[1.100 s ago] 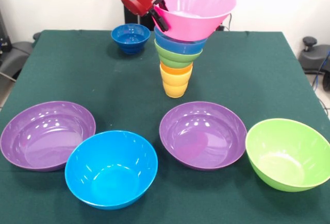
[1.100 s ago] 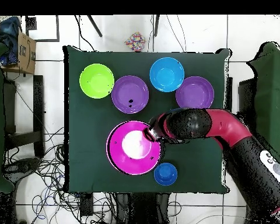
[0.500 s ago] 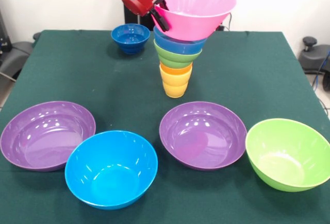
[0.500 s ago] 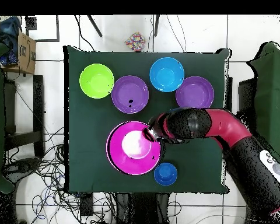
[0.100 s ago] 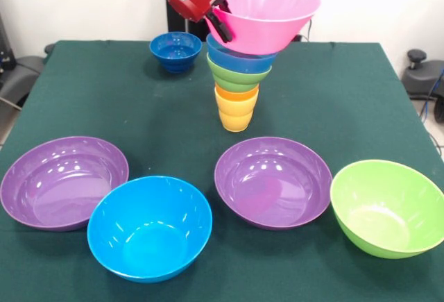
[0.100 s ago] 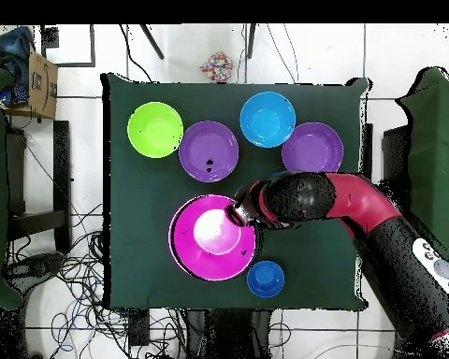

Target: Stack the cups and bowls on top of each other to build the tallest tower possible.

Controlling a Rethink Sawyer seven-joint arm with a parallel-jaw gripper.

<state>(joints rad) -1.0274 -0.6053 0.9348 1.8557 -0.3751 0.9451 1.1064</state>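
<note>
Up there, the tool (image 5: 220, 23) is clamped on the near-left rim of the pink bowl (image 5: 267, 10), held tilted atop the tower (image 5: 238, 83) mid-worktop (image 5: 104, 101). No readable writing.

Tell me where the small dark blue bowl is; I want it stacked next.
In the front view the small dark blue bowl stands alone on the table's far side, left of the tower.
</note>
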